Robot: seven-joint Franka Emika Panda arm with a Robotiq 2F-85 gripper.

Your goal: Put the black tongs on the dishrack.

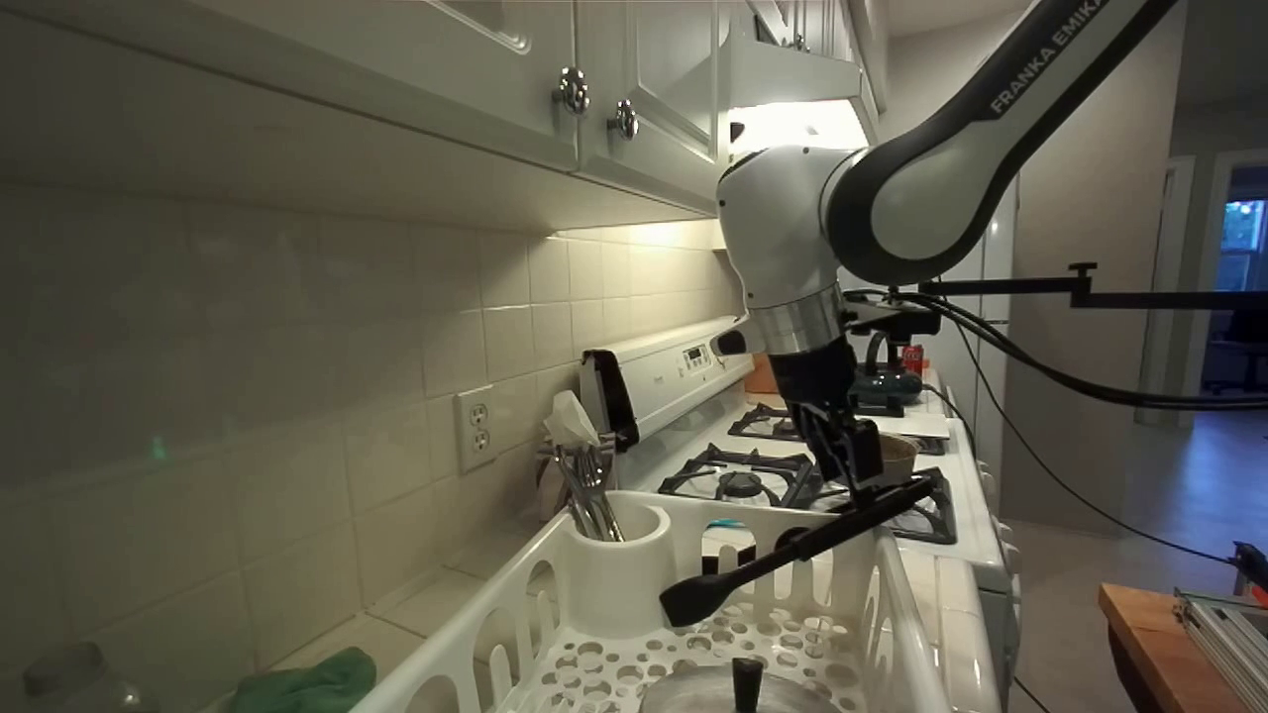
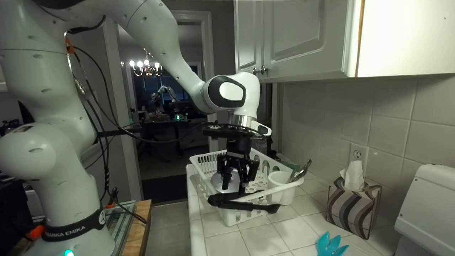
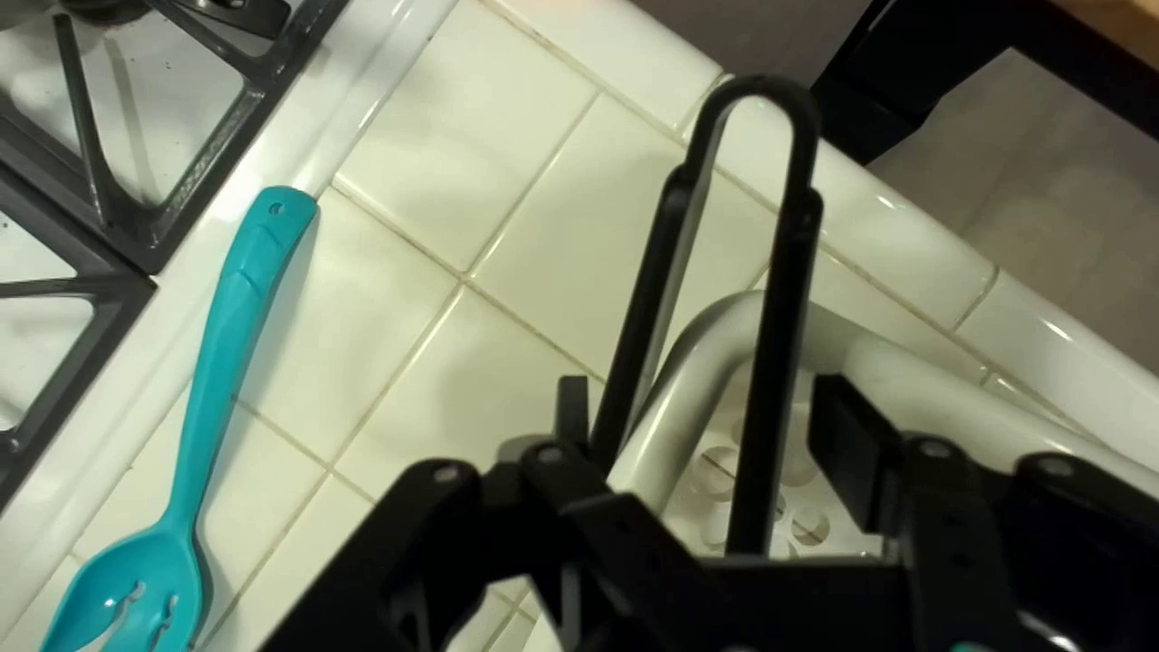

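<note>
The arm point(image 1: 921, 218) reads "FRANKA EMIKA". The claw point(image 3: 704, 421) has its 2 fingers apart at the tongs point(image 3: 780, 353), whose 2 legs straddle the rim of the rack point(image 1: 904, 596). 1 spoon point(image 3: 222, 358) lies on the tabletop point(image 3: 516, 172).

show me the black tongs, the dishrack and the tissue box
Black tongs point(image 3: 779, 362): in the wrist view, on one arm.
Dishrack point(image 1: 909, 619): in an exterior view, on the rim.
Tissue box point(image 2: 350, 206): in an exterior view, on the striped side.
</note>
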